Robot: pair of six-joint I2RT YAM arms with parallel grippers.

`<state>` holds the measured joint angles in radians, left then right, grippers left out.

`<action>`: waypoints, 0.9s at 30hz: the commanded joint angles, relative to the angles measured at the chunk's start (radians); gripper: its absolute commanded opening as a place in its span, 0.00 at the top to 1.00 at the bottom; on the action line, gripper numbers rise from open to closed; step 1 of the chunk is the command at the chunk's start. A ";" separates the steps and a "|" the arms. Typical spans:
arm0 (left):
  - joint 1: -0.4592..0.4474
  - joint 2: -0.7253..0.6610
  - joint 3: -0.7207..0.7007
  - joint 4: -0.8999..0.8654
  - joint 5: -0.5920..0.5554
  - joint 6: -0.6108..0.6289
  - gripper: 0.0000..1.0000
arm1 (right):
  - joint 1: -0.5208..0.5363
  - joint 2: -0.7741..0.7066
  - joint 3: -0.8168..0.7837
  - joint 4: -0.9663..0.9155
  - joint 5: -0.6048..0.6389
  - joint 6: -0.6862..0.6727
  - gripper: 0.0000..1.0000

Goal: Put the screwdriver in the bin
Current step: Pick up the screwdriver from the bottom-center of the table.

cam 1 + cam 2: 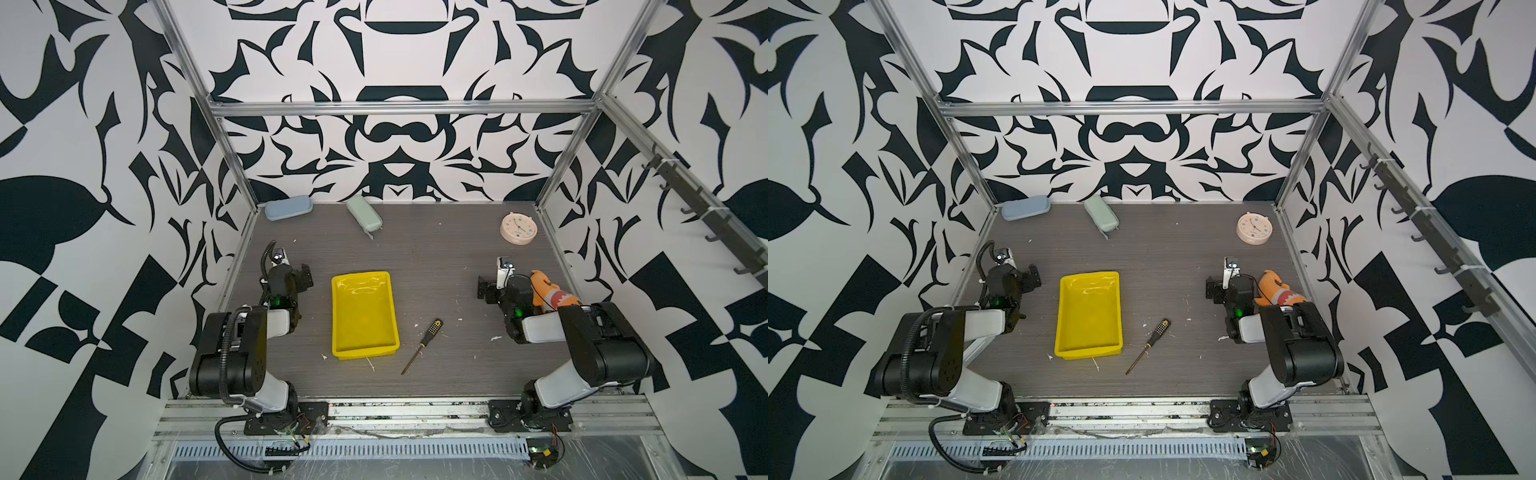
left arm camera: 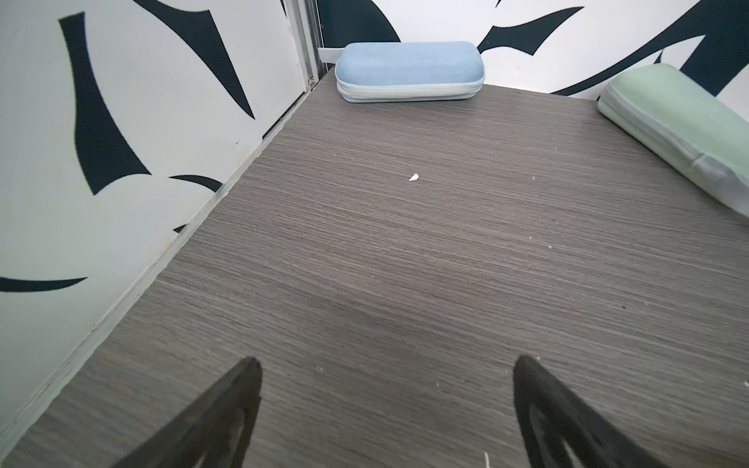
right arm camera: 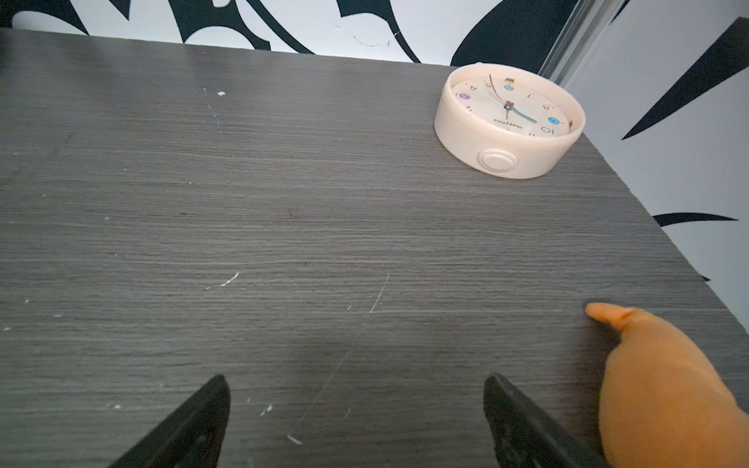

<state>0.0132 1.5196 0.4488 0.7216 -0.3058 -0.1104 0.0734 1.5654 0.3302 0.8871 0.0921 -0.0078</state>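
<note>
Both jaws gape empty; screwdriver (image 1: 422, 347) lies diagonal, handle far-right, beside the bin (image 1: 365, 352), near-left of the closer right arm (image 1: 540, 328).

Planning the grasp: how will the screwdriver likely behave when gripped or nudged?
The screwdriver looks rigid and should lift without flexing. Lying flat on the table, its slim round body may roll if nudged sideways. The thicker handle probably weighs more, so a shaft grip might tilt.

The right arm (image 1: 598, 345) hides part of the orange plush toy (image 1: 544, 286) — the left wrist view crops the green case (image 2: 681, 129).
</note>
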 commanded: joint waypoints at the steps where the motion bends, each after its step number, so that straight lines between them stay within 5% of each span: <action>1: 0.004 -0.001 -0.002 0.029 0.005 0.002 0.01 | -0.003 -0.015 0.024 0.018 -0.008 0.002 0.00; 27: 0.003 0.000 -0.002 0.030 0.006 0.002 0.01 | 0.002 -0.016 0.018 0.034 0.008 0.006 0.00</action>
<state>0.0132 1.5200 0.4488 0.7223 -0.3058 -0.1104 0.0734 1.5654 0.3305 0.8879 0.0898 -0.0071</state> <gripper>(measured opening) 0.992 0.997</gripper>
